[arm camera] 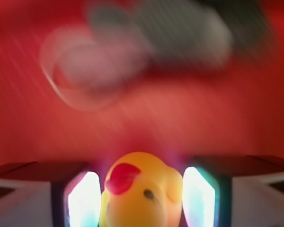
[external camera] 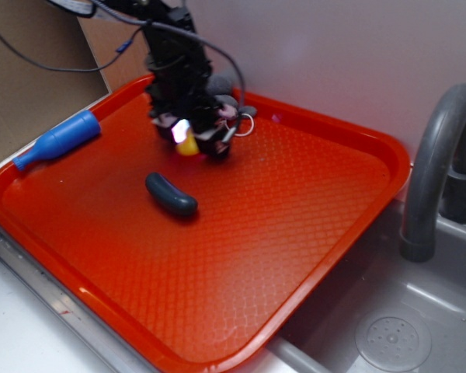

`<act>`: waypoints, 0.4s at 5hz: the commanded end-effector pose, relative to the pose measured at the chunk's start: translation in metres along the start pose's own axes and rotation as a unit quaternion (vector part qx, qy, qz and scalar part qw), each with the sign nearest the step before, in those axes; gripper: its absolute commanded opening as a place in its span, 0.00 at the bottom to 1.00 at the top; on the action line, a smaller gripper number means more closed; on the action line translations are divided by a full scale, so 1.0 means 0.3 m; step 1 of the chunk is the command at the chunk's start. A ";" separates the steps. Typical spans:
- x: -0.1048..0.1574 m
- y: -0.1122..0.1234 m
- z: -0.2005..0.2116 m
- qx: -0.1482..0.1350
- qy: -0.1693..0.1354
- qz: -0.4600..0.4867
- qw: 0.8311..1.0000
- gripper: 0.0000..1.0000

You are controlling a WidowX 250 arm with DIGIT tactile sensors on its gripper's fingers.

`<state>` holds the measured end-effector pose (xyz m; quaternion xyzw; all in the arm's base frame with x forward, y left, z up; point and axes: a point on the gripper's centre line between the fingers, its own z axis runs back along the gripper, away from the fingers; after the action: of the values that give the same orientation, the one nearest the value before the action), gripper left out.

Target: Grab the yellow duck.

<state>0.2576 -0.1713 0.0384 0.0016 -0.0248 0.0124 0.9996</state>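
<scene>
End effector [arm camera: 142,198] low over the red tray [external camera: 311,233], fingers [arm camera: 85,203] flanking yellow duck [arm camera: 139,191], seemingly clamped on it. Risk: the round, slick body squirts out on lift if the pinch sits off-centre. Grey oblong [external camera: 171,194] lies nearby.

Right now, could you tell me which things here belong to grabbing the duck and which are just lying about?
Belong to the job:
yellow duck, between the fingers
gripper

Lying about:
dark grey oblong
blue bottle
grey plush mouse
red tray
grey faucet

A toy kitchen: grey sink [external camera: 419,311] with faucet [external camera: 435,155] beside a red tray [external camera: 311,233].
</scene>
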 end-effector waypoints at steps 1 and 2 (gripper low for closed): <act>-0.063 0.114 0.351 -0.014 -0.042 0.027 0.999 0.00; -0.117 0.201 0.487 -0.078 -0.035 0.061 0.994 0.00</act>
<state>0.2117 -0.1172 0.1705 -0.0689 -0.0398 0.0595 0.9950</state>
